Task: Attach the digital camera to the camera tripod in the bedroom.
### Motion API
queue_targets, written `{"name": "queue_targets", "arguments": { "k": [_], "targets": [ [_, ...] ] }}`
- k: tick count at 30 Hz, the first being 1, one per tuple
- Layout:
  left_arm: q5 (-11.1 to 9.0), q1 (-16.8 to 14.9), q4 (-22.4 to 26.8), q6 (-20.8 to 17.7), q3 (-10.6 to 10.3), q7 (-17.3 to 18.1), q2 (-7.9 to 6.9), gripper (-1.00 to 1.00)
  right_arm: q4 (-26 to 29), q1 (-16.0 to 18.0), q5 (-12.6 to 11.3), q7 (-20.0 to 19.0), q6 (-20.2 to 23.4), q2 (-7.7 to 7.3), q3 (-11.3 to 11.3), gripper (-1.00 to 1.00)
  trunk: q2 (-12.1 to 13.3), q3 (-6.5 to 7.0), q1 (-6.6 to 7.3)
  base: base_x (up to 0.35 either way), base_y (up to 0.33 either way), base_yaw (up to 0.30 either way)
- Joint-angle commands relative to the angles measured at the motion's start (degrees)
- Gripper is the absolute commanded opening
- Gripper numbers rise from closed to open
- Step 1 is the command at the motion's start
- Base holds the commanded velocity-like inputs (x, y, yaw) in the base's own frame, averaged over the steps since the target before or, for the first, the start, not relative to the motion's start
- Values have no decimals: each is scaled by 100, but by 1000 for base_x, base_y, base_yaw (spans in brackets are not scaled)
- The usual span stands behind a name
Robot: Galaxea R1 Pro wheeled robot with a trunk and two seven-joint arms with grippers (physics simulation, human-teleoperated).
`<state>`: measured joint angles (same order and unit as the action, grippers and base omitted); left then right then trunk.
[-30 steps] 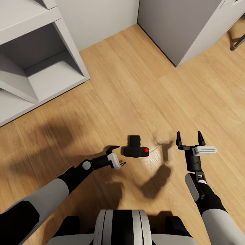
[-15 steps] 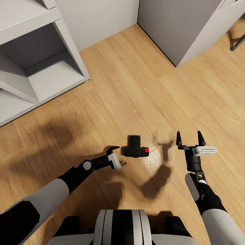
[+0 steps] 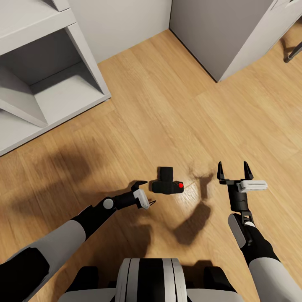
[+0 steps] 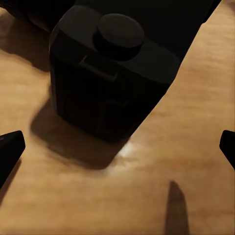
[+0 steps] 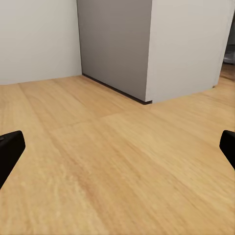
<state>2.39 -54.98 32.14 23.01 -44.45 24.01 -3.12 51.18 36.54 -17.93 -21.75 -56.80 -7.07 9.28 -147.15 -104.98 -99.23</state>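
We see the digital camera (image 3: 167, 183) lying on the wood floor (image 3: 167, 105), just beside and ahead of our spread, empty left gripper (image 3: 144, 193), the nearer of 2; the right gripper (image 3: 235, 169) gapes wide.

A: Colours?
B: Digital camera (image 3: 167, 183) black, red button on top. Floor (image 3: 167, 105) light honey wood, plank grain, dark shadow patches.
A: Furniture?
B: Shelf unit (image 3: 46, 71) pale grey-white. Cabinet (image 3: 218, 33) mid grey. Wall (image 3: 121, 21) off-white.
A: Grippers?
B: Left gripper (image 3: 144, 193), right gripper (image 3: 235, 171): black fingers, white blocks.
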Motion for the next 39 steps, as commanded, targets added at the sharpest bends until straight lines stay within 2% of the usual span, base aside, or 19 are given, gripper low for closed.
{"name": "queue_targets", "arguments": {
  "k": [1,23,39],
  "targets": [
    [25,-4,2,27,-20,-20,-6,100,-3,2,-53,-58,-7,1,4,100,-1,-2,1,0,0,0],
    [25,-4,2,-5,-10,-28,-11,100,-3,2,-53,-58,-7,-1,4,100,-1,-2,1,0,0,0],
    [25,-4,11,-197,-3,-48,-14,100,-3,2,-53,-58,-7,3,4,100,-1,-2,1,0,0,0]
  ]
}}
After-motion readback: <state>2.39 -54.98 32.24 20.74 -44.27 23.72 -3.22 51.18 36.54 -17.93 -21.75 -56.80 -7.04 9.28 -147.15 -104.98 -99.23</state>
